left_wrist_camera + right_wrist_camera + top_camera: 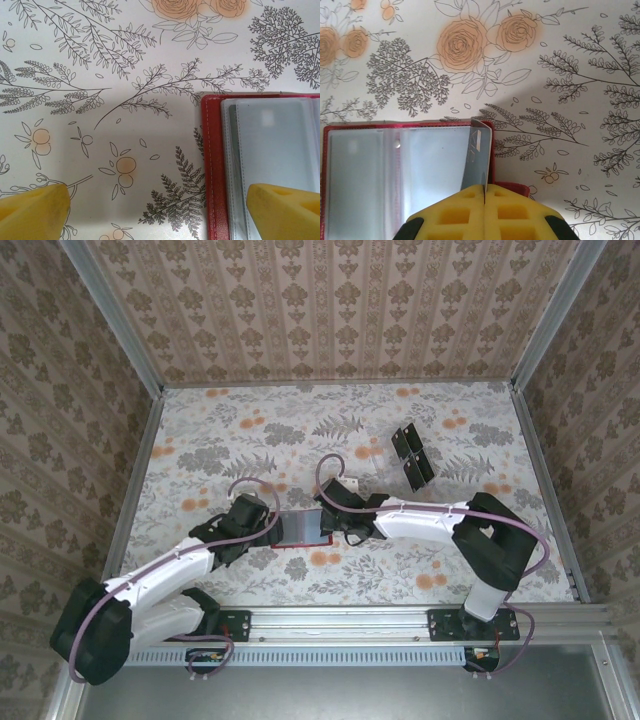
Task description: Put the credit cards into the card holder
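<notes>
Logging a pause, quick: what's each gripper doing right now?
Left gripper: open, holding nothing.
Right gripper: closed on a card, at the open wallet's edge.

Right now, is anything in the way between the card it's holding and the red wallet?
Nothing visible is. The right gripper, jaws shut, holds a credit card on edge right over the open card holder; the left gripper is at its other end.

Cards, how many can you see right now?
5: one card in the shut right pincer at the wallet, a cluster of about four farther back on the table; stacked ones may be hidden.
</notes>
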Tool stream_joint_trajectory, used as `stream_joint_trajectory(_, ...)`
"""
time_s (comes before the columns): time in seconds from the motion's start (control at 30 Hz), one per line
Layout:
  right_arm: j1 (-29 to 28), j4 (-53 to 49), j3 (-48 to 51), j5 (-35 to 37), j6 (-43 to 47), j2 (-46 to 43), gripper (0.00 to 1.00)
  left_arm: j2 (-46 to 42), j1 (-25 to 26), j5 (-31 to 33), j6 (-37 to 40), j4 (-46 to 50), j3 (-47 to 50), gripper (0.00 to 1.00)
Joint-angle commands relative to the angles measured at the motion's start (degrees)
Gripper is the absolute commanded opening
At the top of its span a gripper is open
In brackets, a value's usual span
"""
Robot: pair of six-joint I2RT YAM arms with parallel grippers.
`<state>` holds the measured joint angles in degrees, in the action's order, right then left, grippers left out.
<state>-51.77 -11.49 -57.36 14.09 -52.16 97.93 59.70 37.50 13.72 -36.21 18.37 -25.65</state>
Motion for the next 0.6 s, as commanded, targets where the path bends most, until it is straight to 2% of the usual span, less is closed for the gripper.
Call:
stream_joint_trajectory(0.0,0.26,-0.66,0.54,-3.39,2.18,-1.70,0.00,0.13,0.43,0.03,0.66,-0.43,-1.42,1.00)
stream_joint_trajectory(0.23,-2.11,-0.22,-3.95,-6.15,1.13,-1.50,0.00,-0.90,0.65,1.05,-0.16,-0.05,-0.79,1.00)
stream_joint_trajectory(0.57,-4.00,0.59,-8.94,-6.73,-0.98,5.96,0.00,-1.27,0.65,1.40,-0.06,-0.18,-0.27,1.00)
